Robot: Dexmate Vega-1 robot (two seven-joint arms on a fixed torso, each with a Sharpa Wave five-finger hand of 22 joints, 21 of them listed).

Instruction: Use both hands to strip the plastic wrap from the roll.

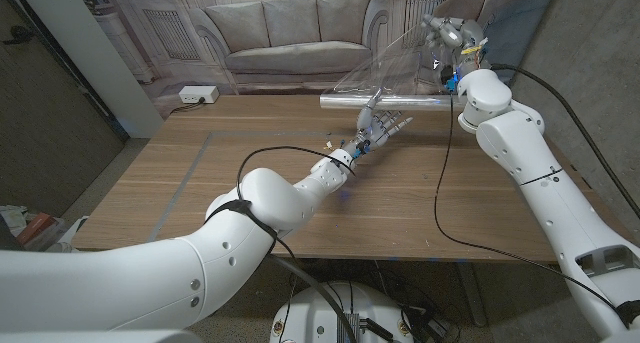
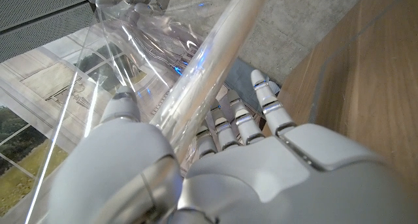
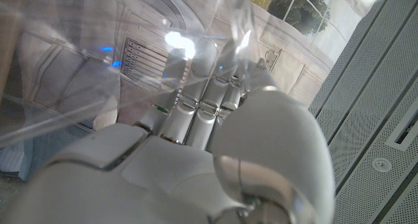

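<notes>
Wooden tabletop (image 1: 200, 193) under both arms, printed backdrop of a sofa (image 1: 290, 28) behind it, power strip (image 1: 196, 95) at the far left edge.

Roll (image 1: 400, 101) held up in the air over the far side of the tabletop, shiny and long. Left hand (image 1: 378, 128) at the roll's middle, fingers (image 2: 274, 106) reaching up along one side of it, thumb on the other side, so holding the roll between them. Plastic wrap (image 1: 395, 68) rising off the roll as a clear sheet, up toward the right hand (image 1: 450, 33), raised above the roll's right end.

Left wrist view: roll seen close, running slantwise between thumb and fingers, clear wrap stretched away beyond it with bright creases. Right wrist view: fingers (image 3: 209, 93) bunched close together with the wrap (image 3: 78, 87) drawn over and pinched at them, sheet spreading away taut.

Grey wall to the right, black cable (image 1: 445, 173) trailing across the tabletop.
</notes>
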